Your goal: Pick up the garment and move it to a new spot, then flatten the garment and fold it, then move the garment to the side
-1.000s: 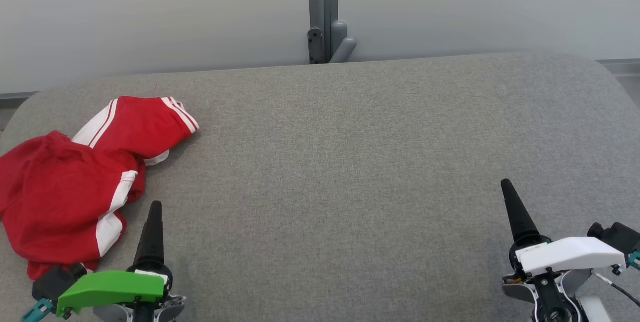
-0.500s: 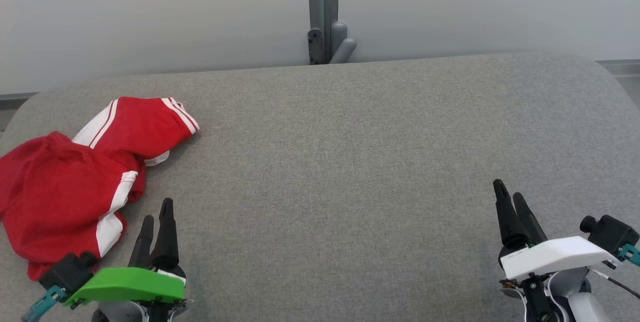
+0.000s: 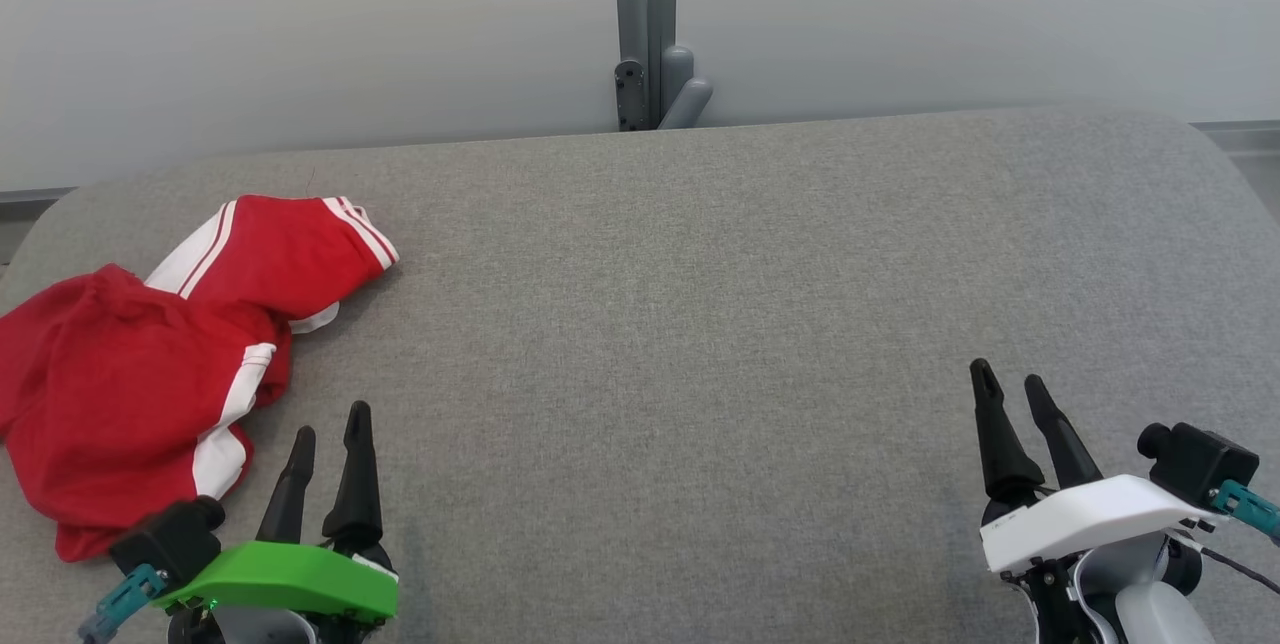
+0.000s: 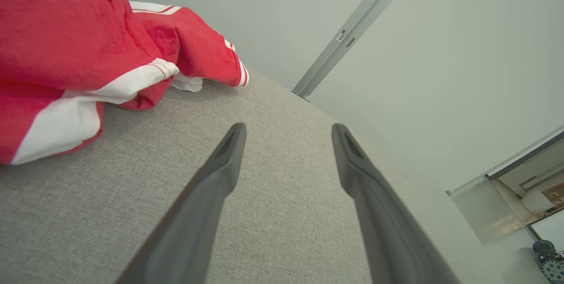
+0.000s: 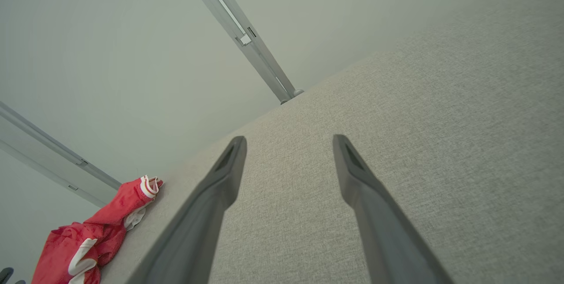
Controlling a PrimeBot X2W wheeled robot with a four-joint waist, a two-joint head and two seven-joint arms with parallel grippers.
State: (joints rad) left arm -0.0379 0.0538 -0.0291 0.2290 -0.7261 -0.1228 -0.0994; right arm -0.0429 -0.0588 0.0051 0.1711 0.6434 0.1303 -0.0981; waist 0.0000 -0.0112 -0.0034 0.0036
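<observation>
The garment (image 3: 130,364) is red with white stripes and lies crumpled at the far left of the grey padded table (image 3: 700,324). In the left wrist view the garment (image 4: 66,46) shows at the upper left, and the right wrist view has the garment (image 5: 97,235) small at the lower left. My left gripper (image 3: 330,421) stands open at the lower left, just right of the cloth and apart from it, nothing between its fingers. Far away at the lower right, my right gripper (image 3: 1010,379) is open and empty over bare table.
A grey post (image 3: 645,24) rises behind the table's far edge against a pale wall. The table's rounded corners show at the far left and far right. Bare grey surface stretches between the two grippers.
Both grippers have turned about their wrists, so two fingers show on each where one showed. The left gripper shifted a little right, the right gripper a little left. The garment lies as before.
</observation>
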